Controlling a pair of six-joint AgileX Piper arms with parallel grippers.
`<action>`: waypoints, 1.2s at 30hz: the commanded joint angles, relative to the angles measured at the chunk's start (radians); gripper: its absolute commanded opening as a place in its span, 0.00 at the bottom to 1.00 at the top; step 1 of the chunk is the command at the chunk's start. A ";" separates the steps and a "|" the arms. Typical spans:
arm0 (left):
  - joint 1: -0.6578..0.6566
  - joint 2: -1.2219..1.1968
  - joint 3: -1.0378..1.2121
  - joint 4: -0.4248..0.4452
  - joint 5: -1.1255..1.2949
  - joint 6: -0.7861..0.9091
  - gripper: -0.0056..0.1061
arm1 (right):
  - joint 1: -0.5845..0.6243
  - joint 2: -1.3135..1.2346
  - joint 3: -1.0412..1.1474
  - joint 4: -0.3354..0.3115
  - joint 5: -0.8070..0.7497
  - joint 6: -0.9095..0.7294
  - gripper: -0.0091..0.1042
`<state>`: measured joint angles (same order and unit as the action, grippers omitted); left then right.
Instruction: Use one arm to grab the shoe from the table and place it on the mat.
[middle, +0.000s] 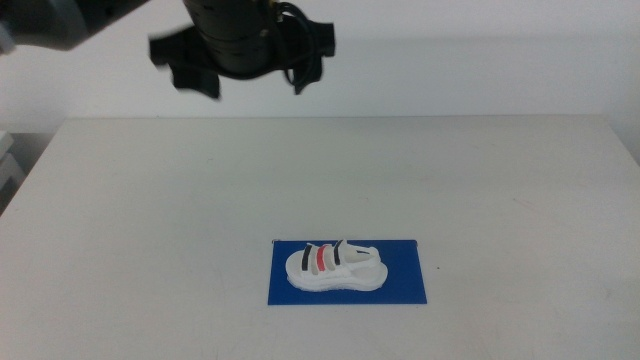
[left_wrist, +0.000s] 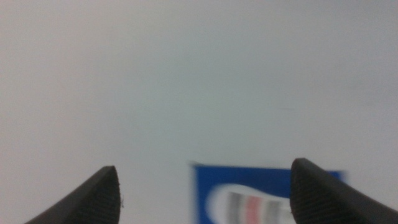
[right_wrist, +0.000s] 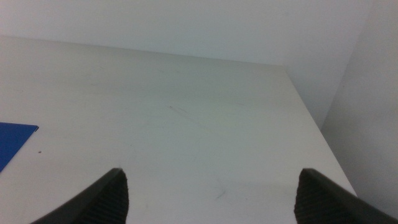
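Low in the frame, about midway across, the shoe (middle: 335, 268) lies on its side on the mat (middle: 400, 290) — placed, by the look of it. It is small and white, with two black straps and one red between them. The blue mat rests flat on the white table (middle: 150, 220). At the upper left, the left gripper (middle: 245, 45) hangs high above, jaws spread and empty. The right gripper (right_wrist: 211, 199) — out of the middle view — waits with jaws apart

Overhead middle and raised left wrist views share the mat (middle: 400, 285).
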<state>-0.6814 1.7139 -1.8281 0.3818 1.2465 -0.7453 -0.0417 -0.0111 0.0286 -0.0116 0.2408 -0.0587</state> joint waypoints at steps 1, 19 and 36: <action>-0.002 -0.058 -0.024 0.085 0.062 0.179 0.89 | -0.002 0.004 0.005 -0.008 -0.072 -0.010 0.77; 0.297 -0.671 0.710 -0.052 -0.580 0.339 0.89 | -0.002 0.004 0.005 -0.008 -0.072 -0.010 0.77; 0.707 -1.430 1.638 -0.426 -1.217 0.745 0.89 | -0.002 0.004 0.005 -0.008 -0.072 -0.010 0.77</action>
<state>0.0144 0.3227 -0.2162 -0.0205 0.1501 -0.0152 -0.0417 -0.0111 0.0286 -0.0116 0.2408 -0.0587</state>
